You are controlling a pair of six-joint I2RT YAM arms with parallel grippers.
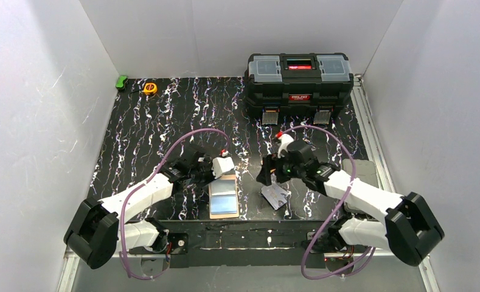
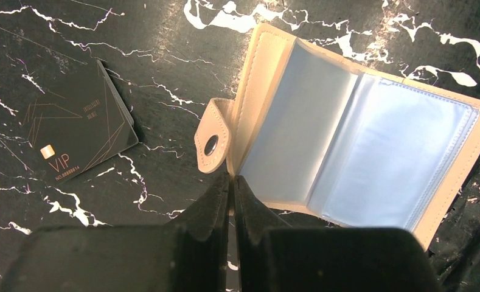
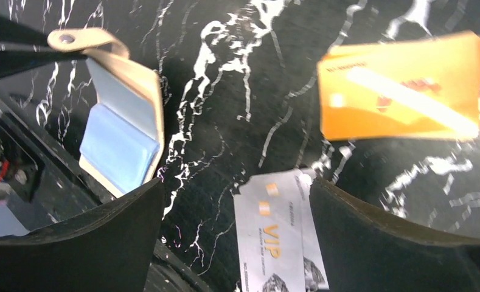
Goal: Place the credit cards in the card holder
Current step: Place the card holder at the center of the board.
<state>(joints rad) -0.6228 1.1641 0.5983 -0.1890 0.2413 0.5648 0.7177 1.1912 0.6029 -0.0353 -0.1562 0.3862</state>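
The right gripper (image 3: 237,185), wide open and empty, frames the silver-white card (image 3: 277,237), long axis running down-frame; the card holder (image 3: 125,121) lies open at upper left, its cover edge pinched by the left gripper (image 2: 231,182).

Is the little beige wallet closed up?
No, the card holder lies spread open, showing its clear plastic sleeves.
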